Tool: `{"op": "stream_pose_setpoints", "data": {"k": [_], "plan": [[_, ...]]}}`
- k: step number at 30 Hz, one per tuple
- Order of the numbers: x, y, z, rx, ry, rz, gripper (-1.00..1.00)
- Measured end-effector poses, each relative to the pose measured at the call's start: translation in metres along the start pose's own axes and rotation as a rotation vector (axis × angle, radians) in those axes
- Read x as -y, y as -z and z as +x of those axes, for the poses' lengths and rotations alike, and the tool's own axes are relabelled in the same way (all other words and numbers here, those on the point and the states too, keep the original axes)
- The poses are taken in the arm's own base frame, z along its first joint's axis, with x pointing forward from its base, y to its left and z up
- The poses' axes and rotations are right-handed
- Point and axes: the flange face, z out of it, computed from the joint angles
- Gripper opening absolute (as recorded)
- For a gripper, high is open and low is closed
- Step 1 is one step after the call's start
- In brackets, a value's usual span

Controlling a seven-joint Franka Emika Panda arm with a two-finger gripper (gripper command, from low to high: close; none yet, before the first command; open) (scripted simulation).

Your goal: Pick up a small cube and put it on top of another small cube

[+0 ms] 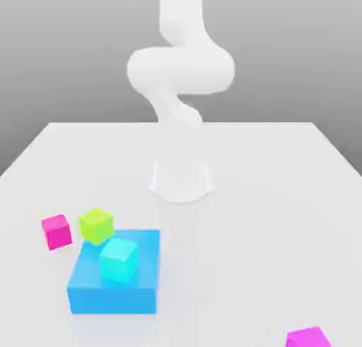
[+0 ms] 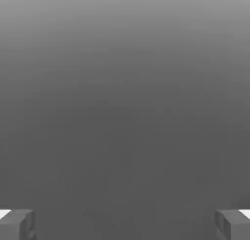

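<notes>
One small magenta cube (image 1: 56,231) rests on the white table (image 1: 283,197) at the exterior view's left, just left of the lime-green cube. A second small magenta cube (image 1: 309,337) lies at the near right edge of that view, partly cut off. The white arm (image 1: 180,77) rises from its base at the table's middle and curls upward, far from both cubes. In the hand view my gripper (image 2: 125,224) is open, its two grey fingertips (image 2: 17,224) far apart with nothing between them, facing plain grey background.
A large blue block (image 1: 117,275) sits at the near left with a cyan cube (image 1: 118,259) on top of it. A lime-green cube (image 1: 96,225) stands against the block's far left corner. The arm's round base (image 1: 181,179) stands mid-table.
</notes>
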Motion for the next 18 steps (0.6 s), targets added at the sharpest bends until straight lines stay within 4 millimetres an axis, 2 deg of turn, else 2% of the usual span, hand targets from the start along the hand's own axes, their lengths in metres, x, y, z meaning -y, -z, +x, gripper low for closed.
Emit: {"op": "stream_pose_setpoints", "data": {"k": [4, 9, 14, 18], "plan": [[-0.051, -0.068, 0.014, 0.051, 0.086, -0.097, 0.0], [-0.126, -0.139, 0.018, 0.134, 0.181, -0.197, 0.0], [-0.21, -0.193, 0.005, 0.237, 0.268, -0.275, 0.0], [-0.279, -0.225, -0.016, 0.331, 0.33, -0.318, 0.0]]}}
